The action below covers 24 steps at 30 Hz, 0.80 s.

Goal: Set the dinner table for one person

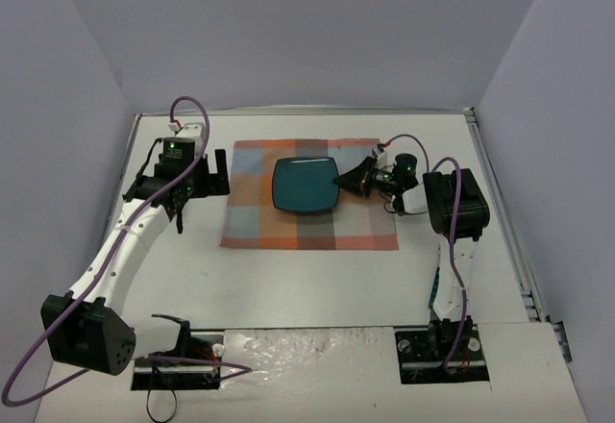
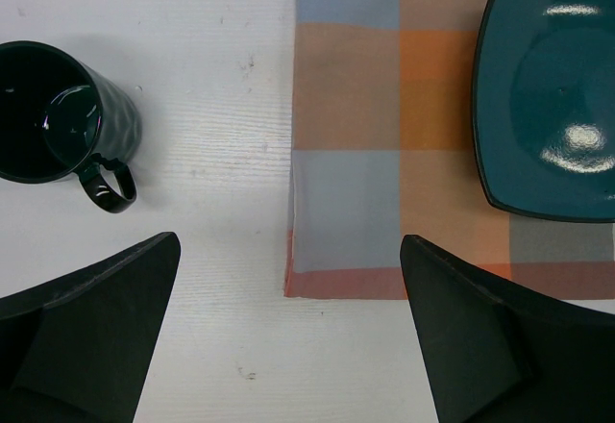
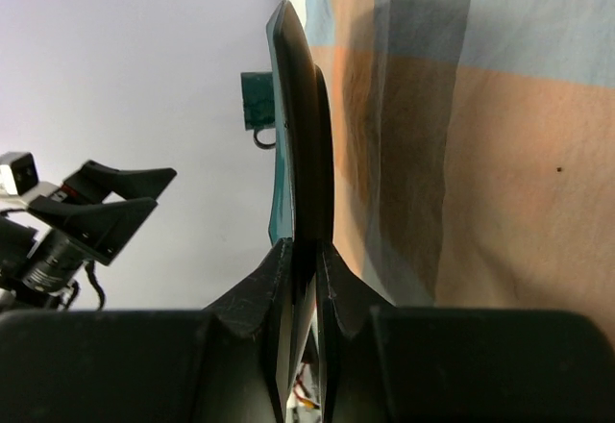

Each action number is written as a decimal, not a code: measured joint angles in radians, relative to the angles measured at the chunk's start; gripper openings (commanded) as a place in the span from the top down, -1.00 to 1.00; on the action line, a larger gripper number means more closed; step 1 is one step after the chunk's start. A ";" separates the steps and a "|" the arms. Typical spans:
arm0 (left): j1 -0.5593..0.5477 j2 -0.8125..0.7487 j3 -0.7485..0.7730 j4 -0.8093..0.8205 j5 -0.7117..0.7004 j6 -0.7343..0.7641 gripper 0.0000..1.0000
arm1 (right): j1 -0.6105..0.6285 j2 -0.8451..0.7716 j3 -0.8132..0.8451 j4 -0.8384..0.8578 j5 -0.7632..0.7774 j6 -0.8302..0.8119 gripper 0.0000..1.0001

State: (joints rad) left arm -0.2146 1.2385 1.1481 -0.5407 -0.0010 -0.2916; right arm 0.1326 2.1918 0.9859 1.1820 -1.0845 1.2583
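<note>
A square teal plate point(image 1: 305, 185) lies over the middle of the plaid placemat point(image 1: 259, 221) on the white dinner table point(image 1: 317, 288). My right gripper point(image 1: 351, 181) is shut on the plate's right rim. In the right wrist view the plate point(image 3: 298, 106) is edge-on between the jaws of that gripper point(image 3: 306, 245). A dark green mug point(image 2: 58, 115) stands upright on the table just left of the placemat point(image 2: 346, 125), and also shows in the right wrist view. My left gripper point(image 2: 288, 240) is open and empty above the table near the placemat's near-left corner, and also shows in the top view point(image 1: 181, 202).
The table is walled in by purple panels on the left, back and right. The arm bases point(image 1: 442, 351) sit at the near edge. The plate's left part point(image 2: 548, 96) shows in the left wrist view.
</note>
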 measured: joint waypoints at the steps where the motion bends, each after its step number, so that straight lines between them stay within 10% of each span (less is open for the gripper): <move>1: 0.000 0.000 0.000 0.000 0.000 0.000 -0.94 | 0.000 0.000 0.000 0.000 -0.004 -0.017 1.00; 24: 0.000 0.000 0.000 0.000 -0.003 0.001 -0.94 | 0.000 0.081 -0.022 0.071 -0.056 -0.240 0.99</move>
State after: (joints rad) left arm -0.2146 1.2385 1.1481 -0.5407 -0.0043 -0.2909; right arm 0.1326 2.2732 0.9640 1.2533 -1.1405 1.0178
